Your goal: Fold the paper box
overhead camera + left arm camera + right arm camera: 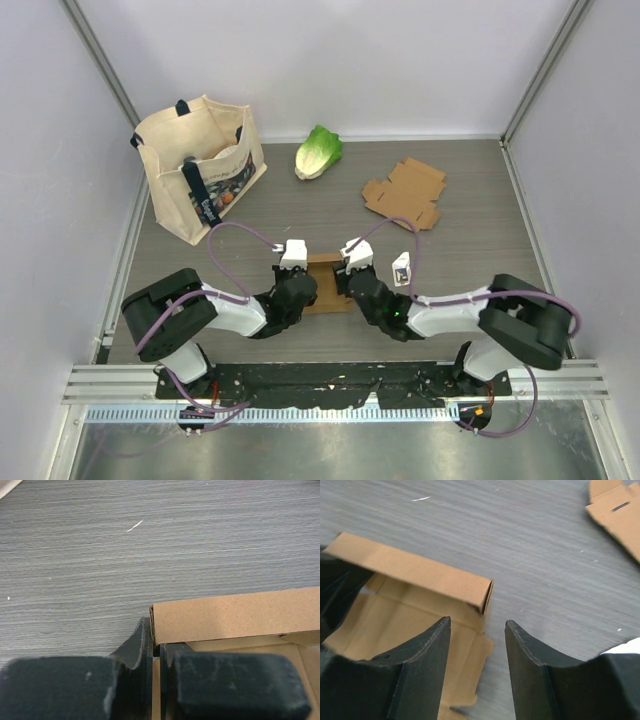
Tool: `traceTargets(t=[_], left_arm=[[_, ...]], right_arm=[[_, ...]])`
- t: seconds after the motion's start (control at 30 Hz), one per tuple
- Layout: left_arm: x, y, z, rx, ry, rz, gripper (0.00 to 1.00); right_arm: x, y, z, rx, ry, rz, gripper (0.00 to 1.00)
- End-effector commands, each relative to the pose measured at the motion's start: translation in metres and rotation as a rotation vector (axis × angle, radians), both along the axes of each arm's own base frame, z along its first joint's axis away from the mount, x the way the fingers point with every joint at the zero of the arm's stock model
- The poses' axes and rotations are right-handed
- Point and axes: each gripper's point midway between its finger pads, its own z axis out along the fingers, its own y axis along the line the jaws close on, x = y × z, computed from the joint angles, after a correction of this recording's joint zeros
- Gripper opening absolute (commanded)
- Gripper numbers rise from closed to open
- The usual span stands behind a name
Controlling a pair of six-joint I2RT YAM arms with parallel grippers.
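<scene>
Your left claw (155, 644) was pinched narrow on the paper box (235, 612), gripping its left side wall beside the raised far wall; the box sat on the desk (100, 555) between both claws. Your right claw (477, 626) stood wide, straddling the box's right end. The risk (a real one, I judged): closing there could crush the loose side flap instead of folding it, and a tug from the left could tear the wall or drag the box askew. Beyond the box lay a flat cardboard blank (405, 193), a lettuce (318, 151) and a tote bag (200, 165).
</scene>
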Motion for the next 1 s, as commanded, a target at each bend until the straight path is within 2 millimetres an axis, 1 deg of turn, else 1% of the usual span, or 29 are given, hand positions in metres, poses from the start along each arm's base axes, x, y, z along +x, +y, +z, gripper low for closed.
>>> traceTargets(t=[0.0,0.03,0.07,0.13,0.2,0.27,0.3,0.33,0.4,0.43,0.5,0.63,0.73,0.77,0.8,0.9,0.97], left_arm=[[0.002,-0.001,0.010,-0.035,-0.029,0.021,0.00],[0.002,-0.001,0.009,-0.035,-0.029,0.023,0.00],[0.002,-0.001,0.009,-0.036,-0.029,0.023,0.00],[0.002,-0.001,0.009,-0.036,-0.029,0.022,0.00],[0.003,-0.001,0.009,-0.032,-0.027,0.021,0.00],[0.003,-0.002,0.009,-0.031,-0.027,0.018,0.00],[0.003,-0.002,0.010,-0.032,-0.028,0.019,0.00],[0.003,-0.002,0.010,-0.033,-0.028,0.018,0.00],[0.003,-0.002,0.009,-0.029,-0.027,0.019,0.00],[0.003,-0.002,0.010,-0.029,-0.027,0.019,0.00],[0.002,-0.001,0.010,-0.031,-0.028,0.019,0.00],[0.003,-0.003,0.010,-0.031,-0.027,0.016,0.00],[0.003,-0.003,0.010,-0.030,-0.027,0.016,0.00],[0.003,-0.002,0.010,-0.031,-0.028,0.017,0.00],[0.003,-0.003,0.010,-0.030,-0.027,0.016,0.00],[0.002,-0.002,0.009,-0.029,-0.026,0.016,0.00],[0.002,-0.002,0.010,-0.032,-0.028,0.017,0.00]], right_arm=[[-0.039,0.010,-0.011,0.107,0.171,0.179,0.54],[-0.042,0.001,-0.017,0.104,0.178,0.167,0.58],[-0.041,-0.003,-0.017,0.108,0.174,0.159,0.59],[-0.036,-0.011,-0.016,0.105,0.163,0.133,0.59],[-0.029,-0.014,-0.017,0.077,0.149,0.130,0.57],[-0.020,-0.014,-0.011,0.075,0.115,0.120,0.49],[-0.015,-0.017,-0.017,0.048,0.117,0.110,0.41],[-0.010,-0.013,-0.013,0.050,0.108,0.113,0.38],[-0.005,-0.007,-0.013,0.041,0.098,0.128,0.37],[-0.002,-0.004,-0.017,0.031,0.104,0.134,0.38],[0.000,0.003,-0.019,0.026,0.104,0.155,0.40],[0.006,0.013,-0.018,0.038,0.092,0.165,0.42],[0.013,0.013,-0.016,0.027,0.070,0.142,0.42],[0.015,0.012,-0.021,0.011,0.074,0.131,0.42],[0.020,0.013,-0.019,0.009,0.066,0.121,0.40],[0.026,0.012,-0.028,-0.007,0.069,0.113,0.33],[0.029,0.015,-0.028,-0.003,0.055,0.114,0.31]])
